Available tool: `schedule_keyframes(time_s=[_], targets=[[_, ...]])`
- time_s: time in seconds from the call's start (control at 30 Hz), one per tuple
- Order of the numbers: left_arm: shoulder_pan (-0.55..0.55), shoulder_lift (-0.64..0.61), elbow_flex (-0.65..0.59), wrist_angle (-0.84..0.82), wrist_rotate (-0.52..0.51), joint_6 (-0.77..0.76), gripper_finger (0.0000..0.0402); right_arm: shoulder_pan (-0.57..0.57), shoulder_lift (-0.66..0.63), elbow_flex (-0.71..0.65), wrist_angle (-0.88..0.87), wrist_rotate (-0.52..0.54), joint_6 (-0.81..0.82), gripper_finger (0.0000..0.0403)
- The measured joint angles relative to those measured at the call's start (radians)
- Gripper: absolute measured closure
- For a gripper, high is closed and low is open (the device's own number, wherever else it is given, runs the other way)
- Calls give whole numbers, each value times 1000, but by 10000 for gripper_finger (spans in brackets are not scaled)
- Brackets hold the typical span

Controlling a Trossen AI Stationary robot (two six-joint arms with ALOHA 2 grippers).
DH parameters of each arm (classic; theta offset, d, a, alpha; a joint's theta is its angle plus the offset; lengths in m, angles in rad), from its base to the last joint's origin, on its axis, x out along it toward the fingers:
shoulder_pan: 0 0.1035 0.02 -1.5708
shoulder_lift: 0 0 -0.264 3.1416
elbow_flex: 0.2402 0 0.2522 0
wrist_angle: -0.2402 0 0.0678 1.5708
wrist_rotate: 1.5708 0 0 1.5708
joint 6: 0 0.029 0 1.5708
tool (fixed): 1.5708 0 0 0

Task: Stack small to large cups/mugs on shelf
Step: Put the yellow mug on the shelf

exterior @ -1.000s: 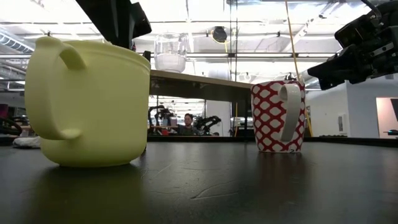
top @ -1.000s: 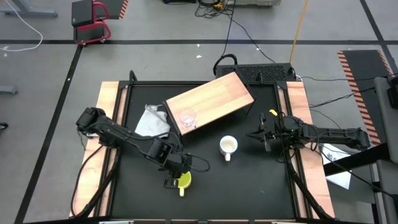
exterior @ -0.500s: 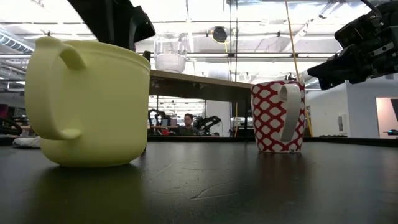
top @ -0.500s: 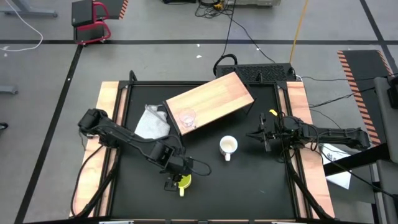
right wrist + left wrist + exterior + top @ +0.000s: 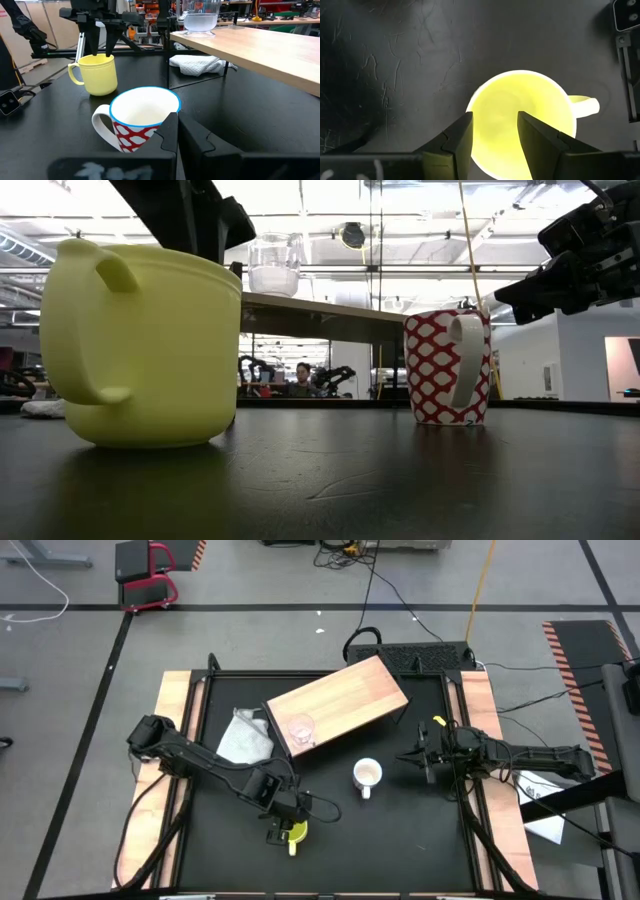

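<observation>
Left gripper (image 5: 494, 131): fingers apart, directly over yellow mug (image 5: 295, 833), lower centre.
Right gripper (image 5: 421, 759): closed, empty, right of white mug (image 5: 367, 775).
Shelf (image 5: 338, 703): upper centre, glass (image 5: 300, 729) on top.
Cloth (image 5: 244, 735): left of shelf.

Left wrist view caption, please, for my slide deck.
Open left gripper poised above the upright yellow mug on the black tabletop.

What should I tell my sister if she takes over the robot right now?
Left gripper: open, right above the yellow mug, fingers over its rim, nothing held.
Right gripper: shut, empty, waiting beside the white mug.
Glass cup: already on the shelf.
Yellow mug and white mug: both upright on the table.
Cloth: beside the shelf.
Done: glass cup is up.
Left: grab the yellow mug, put it on the shelf, then the white mug.
</observation>
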Motion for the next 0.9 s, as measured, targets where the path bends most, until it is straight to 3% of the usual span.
schedule_keyframes(time_s=[0.4, 0.9], targets=[[8, 0, -91, -1, 0, -21, 245, 0, 0, 0, 0, 0, 0, 403], [8, -11, -12, -58, -16, 10, 245, 0, 0, 0, 31, 0, -3, 403]])
